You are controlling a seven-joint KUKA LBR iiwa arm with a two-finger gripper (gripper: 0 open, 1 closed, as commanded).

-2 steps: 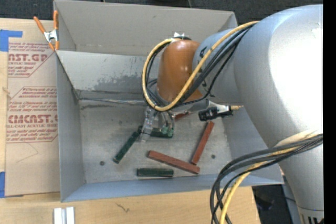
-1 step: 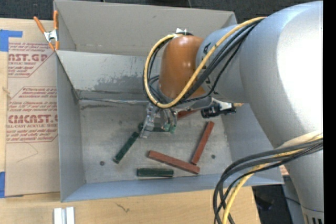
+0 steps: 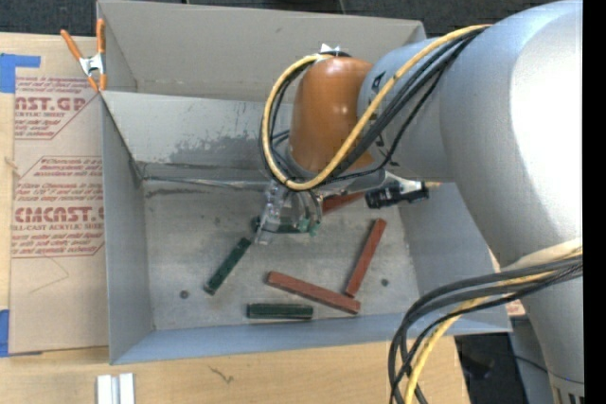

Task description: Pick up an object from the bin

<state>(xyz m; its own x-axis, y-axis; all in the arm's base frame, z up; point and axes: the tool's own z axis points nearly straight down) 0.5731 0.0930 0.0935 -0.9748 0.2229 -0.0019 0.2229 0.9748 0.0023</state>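
Just beside the dark green stick (image 3: pixel 227 265), the end effector (image 3: pixel 285 222).

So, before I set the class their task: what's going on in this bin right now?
A robot arm reaches into the grey bin from the right. Its claw sits low, by the upper end of a dark green stick left of centre. Two red-brown sticks and a green bar lie nearer the front. Whether it has gripped anything is unclear.
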